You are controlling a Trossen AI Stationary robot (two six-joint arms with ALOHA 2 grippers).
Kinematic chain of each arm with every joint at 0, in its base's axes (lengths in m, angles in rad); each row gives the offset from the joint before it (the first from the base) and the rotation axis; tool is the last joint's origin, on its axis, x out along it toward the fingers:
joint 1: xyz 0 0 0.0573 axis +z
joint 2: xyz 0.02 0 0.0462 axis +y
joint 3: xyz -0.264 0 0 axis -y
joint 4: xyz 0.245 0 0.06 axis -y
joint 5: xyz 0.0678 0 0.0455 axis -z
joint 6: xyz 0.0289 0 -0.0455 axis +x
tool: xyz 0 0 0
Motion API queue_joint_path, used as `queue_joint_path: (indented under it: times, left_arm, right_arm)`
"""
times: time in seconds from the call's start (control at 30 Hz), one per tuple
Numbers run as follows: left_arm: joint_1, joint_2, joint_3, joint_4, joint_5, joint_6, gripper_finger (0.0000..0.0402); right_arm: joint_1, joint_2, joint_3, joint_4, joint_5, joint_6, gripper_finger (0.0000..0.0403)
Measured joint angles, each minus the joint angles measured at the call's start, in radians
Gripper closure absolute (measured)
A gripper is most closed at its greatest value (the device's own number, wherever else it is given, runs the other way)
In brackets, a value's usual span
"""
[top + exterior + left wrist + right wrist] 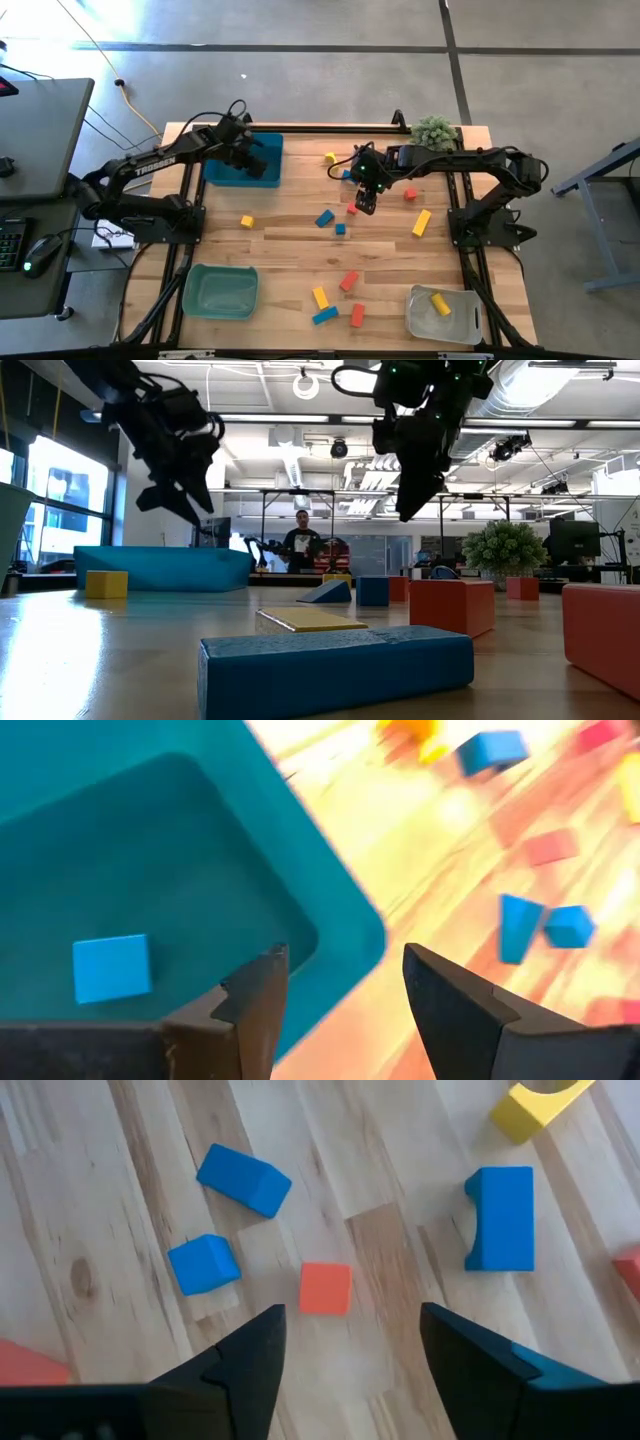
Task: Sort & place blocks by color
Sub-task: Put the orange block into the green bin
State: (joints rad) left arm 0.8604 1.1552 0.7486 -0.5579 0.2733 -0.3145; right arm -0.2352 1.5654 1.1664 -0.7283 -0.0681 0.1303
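A pale wooden worktop (290,255) is being shown on a grey concrete floor; a person (301,540) is being seen in the room far behind it. At the left, the left gripper (340,1010) is being held half open and empty over the rim of the blue bin (243,172), where one blue block (111,968) is lying. A green bin (220,292) is standing near the front edge. The blocks (336,220) are being left scattered across the middle. The right gripper (350,1355) is being held half open and empty just above a small orange cube (325,1288), between blue pieces. A clear bin (442,312) with a yellow block (440,304) and a plant (434,130) are standing at the right.
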Motion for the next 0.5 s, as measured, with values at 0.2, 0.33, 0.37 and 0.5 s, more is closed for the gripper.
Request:
queue_joint_path:
  times: [0.2, 0.33, 0.37, 0.5]
  left_arm:
    - [-0.039, -0.105, 0.035, 0.001, -0.017, -0.049, 0.0216]
    - [-0.069, -0.160, 0.053, 0.003, -0.042, -0.053, 0.0216]
    - [-0.075, -0.173, 0.054, 0.002, -0.061, -0.053, 0.0216]
    - [-0.090, -0.203, 0.055, 0.000, -0.136, -0.052, 0.0216]
  right_arm:
    - [0.000, 0.000, -0.015, 0.053, 0.012, -0.015, 0.0158]
    - [0.000, 0.000, -0.073, 0.110, 0.012, 0.000, 0.0157]
    - [0.002, 0.000, -0.090, 0.135, 0.012, 0.001, 0.0157]
    - [0.014, 0.000, -0.154, 0.246, 0.008, -0.018, 0.0157]
